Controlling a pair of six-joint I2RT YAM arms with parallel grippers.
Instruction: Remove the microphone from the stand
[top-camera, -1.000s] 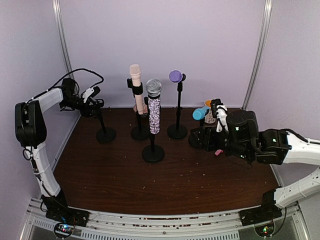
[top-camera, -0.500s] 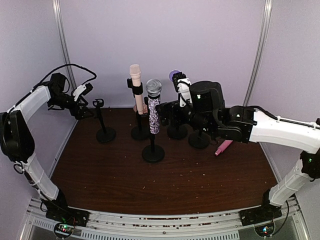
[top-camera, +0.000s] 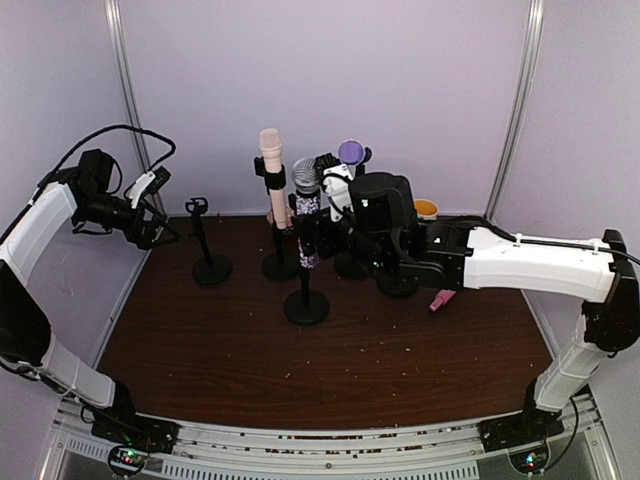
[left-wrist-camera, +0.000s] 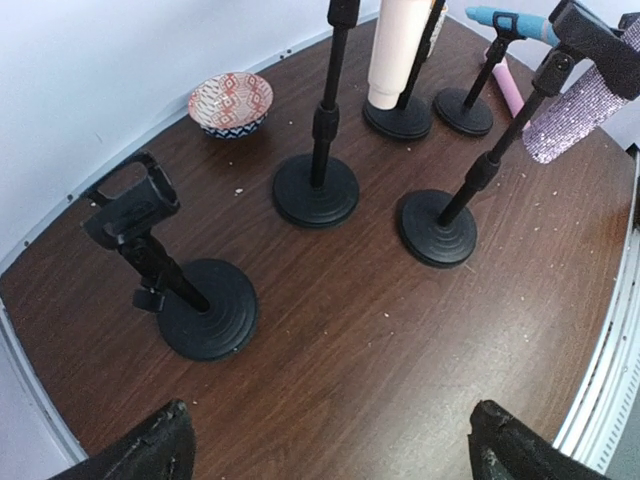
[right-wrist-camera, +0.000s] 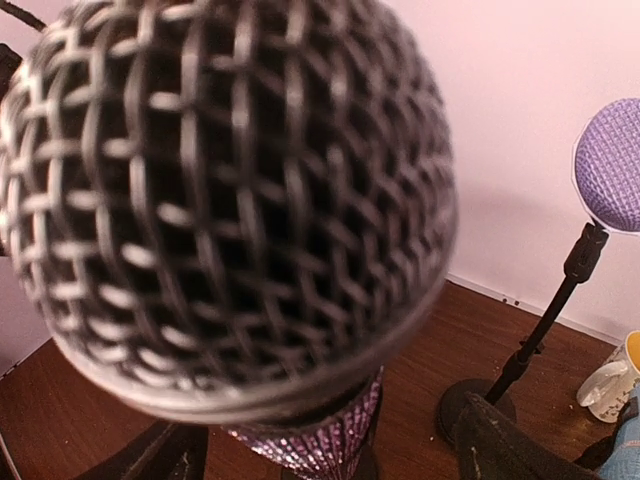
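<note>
The glitter microphone (top-camera: 307, 215), with a silver mesh head, is seen at the middle of the table (top-camera: 300, 370), upright in the clip of its stand (top-camera: 306, 303). It is not yet lifted, so the task is judged to be only at the approach step.

The right gripper (right-wrist-camera: 325, 452) is placed at the microphone from the 3 o'clock side. In the right wrist view the mesh head fills the picture, and the two fingers (right-wrist-camera: 505, 445) are held apart, one on each side of the sparkling handle. Whether the handle is touched cannot be told, and no squeeze is shown.

The left gripper (left-wrist-camera: 328, 448) is held wide open with nothing between its tips, well apart at 9 o'clock of the table, near an empty stand (left-wrist-camera: 190, 300). A cream microphone (top-camera: 271, 170) at 11 o'clock and a purple-headed microphone (top-camera: 350, 152) at 1 o'clock of the glitter one are seen in their own stands.

What is left: the fingers are to be closed on the handle, and the microphone is to be drawn up out of the clip.
</note>
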